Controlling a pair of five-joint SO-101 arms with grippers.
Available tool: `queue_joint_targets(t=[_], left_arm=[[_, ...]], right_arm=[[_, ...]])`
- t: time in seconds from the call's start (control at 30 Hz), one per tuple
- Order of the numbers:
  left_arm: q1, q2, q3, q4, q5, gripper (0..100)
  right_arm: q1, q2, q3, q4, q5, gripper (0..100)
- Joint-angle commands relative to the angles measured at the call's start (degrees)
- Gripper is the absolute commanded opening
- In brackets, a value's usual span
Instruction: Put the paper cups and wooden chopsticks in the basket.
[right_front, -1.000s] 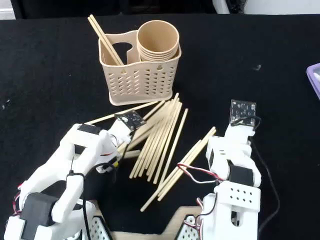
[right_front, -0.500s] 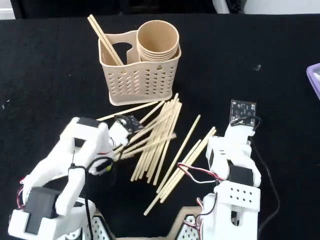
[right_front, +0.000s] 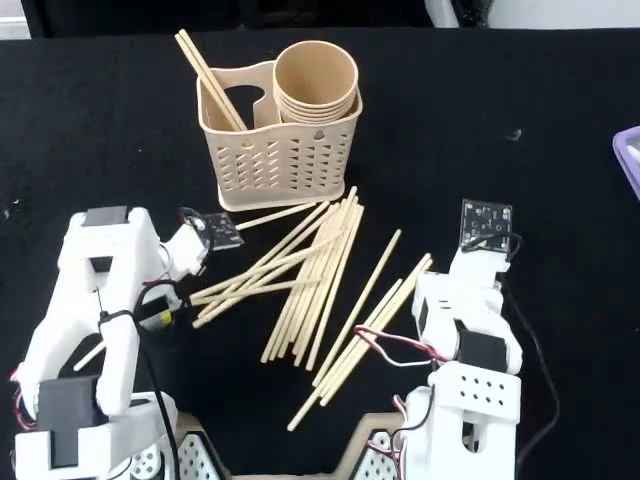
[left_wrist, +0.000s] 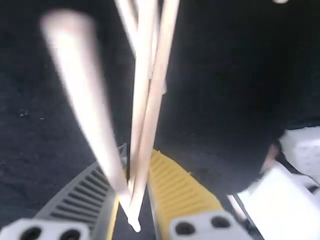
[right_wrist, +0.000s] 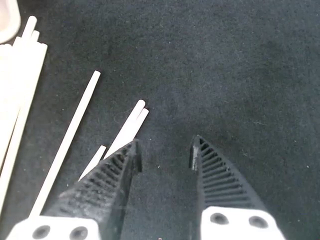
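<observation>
Left gripper (left_wrist: 139, 150) now further left in high view than a moment ago, jaws pinching few chopsticks (right_front: 262, 274), ends dragged out of pile (right_front: 325, 270) mid-frame on black surface (right_front: 520, 90). Right gripper (right_wrist: 165, 150) hasn't budged, jaws spread. Paper cups (right_front: 316, 72) stacked in basket (right_front: 285, 160), upper centre.

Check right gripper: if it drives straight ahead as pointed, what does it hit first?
Right gripper faces bare table; one finger may clip the loose chopsticks first. Depth unclear.

Chopsticks (left_wrist: 152, 100) blurred w/ far ends cut off.
</observation>
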Motion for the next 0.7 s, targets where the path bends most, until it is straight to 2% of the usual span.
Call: queue_joint_targets(t=[0.0,0.2,0.53,0.67], left_arm=[[-1.71,-0.26,1.8,-6.68,1.85,4],[-1.98,-0.53,6.29,-12.57,4.22,26],[0.75,-0.35,3.82,-12.48,5.01,22],[5.85,-0.7,3.21,-12.66,12.04,22]], right_arm=[[0.26,-1.1,-0.31,-1.23,-0.35,17.8],[0.26,-1.1,-0.31,-1.23,-0.35,17.8],[0.26,-1.1,-0.31,-1.23,-0.35,17.8],[0.26,-1.1,-0.31,-1.23,-0.35,17.8]])
